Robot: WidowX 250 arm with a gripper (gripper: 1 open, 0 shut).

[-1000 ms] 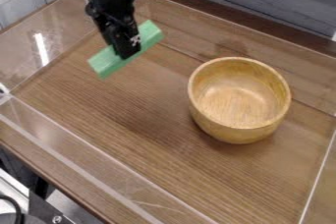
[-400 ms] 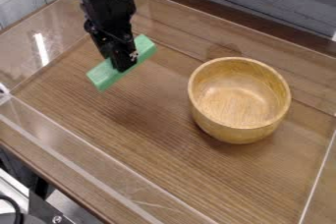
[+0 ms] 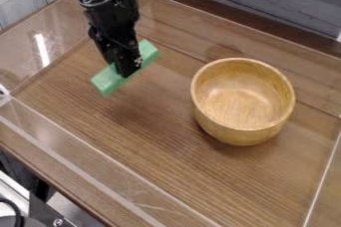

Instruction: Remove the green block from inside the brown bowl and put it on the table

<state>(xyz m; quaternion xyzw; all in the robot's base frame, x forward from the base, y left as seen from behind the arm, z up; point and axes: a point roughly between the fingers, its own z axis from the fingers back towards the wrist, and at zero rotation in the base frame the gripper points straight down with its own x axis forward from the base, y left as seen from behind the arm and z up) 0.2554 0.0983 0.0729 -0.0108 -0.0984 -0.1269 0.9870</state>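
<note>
Progress: the green block (image 3: 123,70) was out of the brown bowl (image 3: 242,102), whose inside showed bare honey-coloured wood. It sat to the left of the bowl in the view, well apart from its wall, over the table (image 3: 160,161). Removal was judged complete; the placing was judged nearly so. Whether the block's lower end touched the wood could not be told. Left to do: settle the block on the tabletop if any gap remained, let go, and lift away.

Claw: the gripper (image 3: 128,64) was drawn in narrow on the green block, fingers around its middle, the lower end sticking out on the side away from the bowl. The block appeared tilted rather than flat. Judgement: released at that slant, it might tip or drop a little, though away from the bowl.
</note>
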